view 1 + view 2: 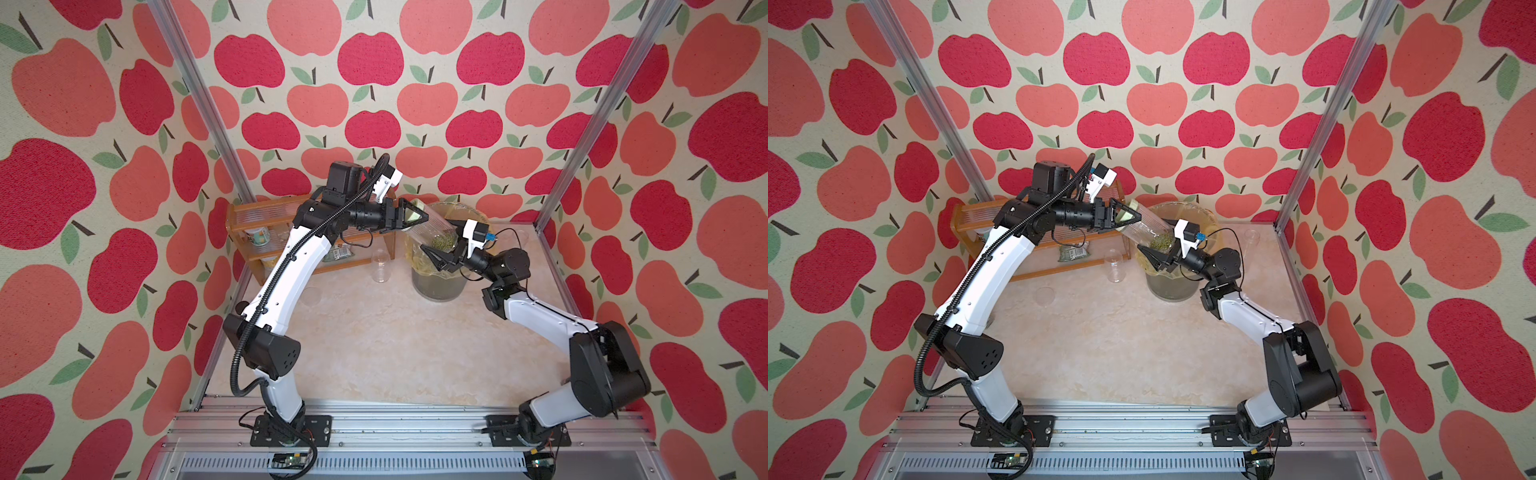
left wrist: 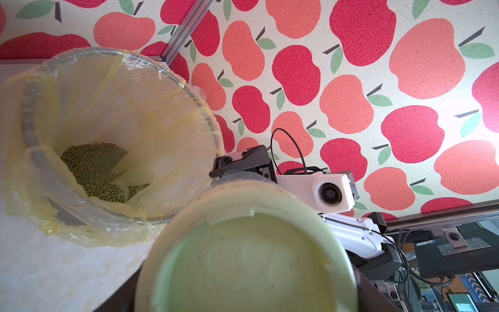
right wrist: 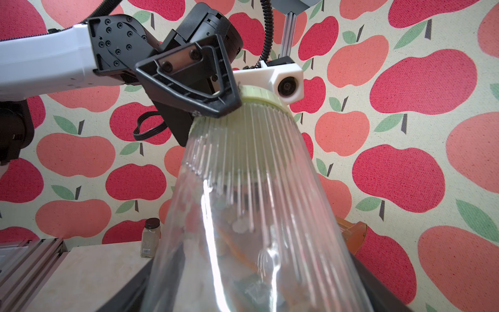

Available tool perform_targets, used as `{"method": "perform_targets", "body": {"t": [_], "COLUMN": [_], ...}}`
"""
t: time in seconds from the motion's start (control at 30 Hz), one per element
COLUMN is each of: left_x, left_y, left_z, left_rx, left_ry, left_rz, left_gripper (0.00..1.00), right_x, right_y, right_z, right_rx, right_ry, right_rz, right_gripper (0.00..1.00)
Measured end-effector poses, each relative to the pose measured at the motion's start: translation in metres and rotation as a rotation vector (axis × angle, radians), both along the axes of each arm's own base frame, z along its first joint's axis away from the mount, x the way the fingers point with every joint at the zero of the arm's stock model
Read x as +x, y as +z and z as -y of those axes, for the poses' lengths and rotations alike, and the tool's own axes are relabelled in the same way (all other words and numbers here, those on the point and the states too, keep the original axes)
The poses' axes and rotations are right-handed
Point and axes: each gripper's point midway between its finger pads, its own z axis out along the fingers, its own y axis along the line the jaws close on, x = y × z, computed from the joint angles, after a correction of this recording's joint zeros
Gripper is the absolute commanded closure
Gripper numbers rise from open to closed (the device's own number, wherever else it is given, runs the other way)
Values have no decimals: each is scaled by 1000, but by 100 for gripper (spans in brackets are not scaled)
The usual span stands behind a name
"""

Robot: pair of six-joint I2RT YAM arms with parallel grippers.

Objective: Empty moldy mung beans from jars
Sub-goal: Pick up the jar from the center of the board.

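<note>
Well to the left of the bin (image 1: 436,286), the wooden rack (image 1: 245,220) stands at the back. My left arm crosses in front of it, so I can't read most of its shelves. Between the rack and the bin, a clear empty tube (image 1: 380,266) stands on the table (image 1: 395,353), out of my way.

Just above the bin's left rim, the left gripper (image 1: 415,214) has its jaws clamped on the pale green lid (image 2: 243,256) of the ribbed jar (image 3: 256,216). I hold the jar slanted over the bin, lid end high and base low. My reckoning is that nothing should land on the table when the lid twists off.

The beans (image 1: 441,242) sit at the jar's low end, right above the bin's mouth. Another heap (image 2: 94,173) of them lies at the bottom of the bin's yellow bag (image 2: 167,151).

On the bin's right side, the right gripper (image 1: 440,257) has the jar's lower body between its jaws. They look closed on the glass, I'd say to brace it against the twist.

In the right wrist view the glass glares, so I can't see the beans or my own fingertips there. In the left wrist view the lid fills the foreground and hides the jar's body. I can't tell how tightly the lid is threaded, and no view is sharp enough to show any mold.
</note>
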Motion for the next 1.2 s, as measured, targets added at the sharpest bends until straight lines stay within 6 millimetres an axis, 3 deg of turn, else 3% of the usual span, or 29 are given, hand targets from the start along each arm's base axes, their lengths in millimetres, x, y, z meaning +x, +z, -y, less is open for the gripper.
{"method": "perform_targets", "body": {"t": [0.13,0.37,0.57,0.83,0.9,1.2], "left_x": [0,0,0,0,1,6], "left_y": [1,2,2,3,1,3], "left_z": [1,1,1,4,5,4], "left_rx": [-4,-12,-12,-18,-21,-23], "left_ry": [0,0,1,-1,1,29], "left_rz": [-5,-15,-14,-5,-8,30], "left_gripper": [52,50,35,25,17,10], "right_x": [0,-1,-1,-1,-1,0], "right_y": [1,3,4,6,6,5], "right_z": [0,1,1,5,6,6], "right_rx": [4,15,17,24,22,30], "right_ry": [2,5,6,9,12,26], "right_rz": [-4,-5,-3,0,-3,-38], "right_gripper": [28,40,44,45,46,47]}}
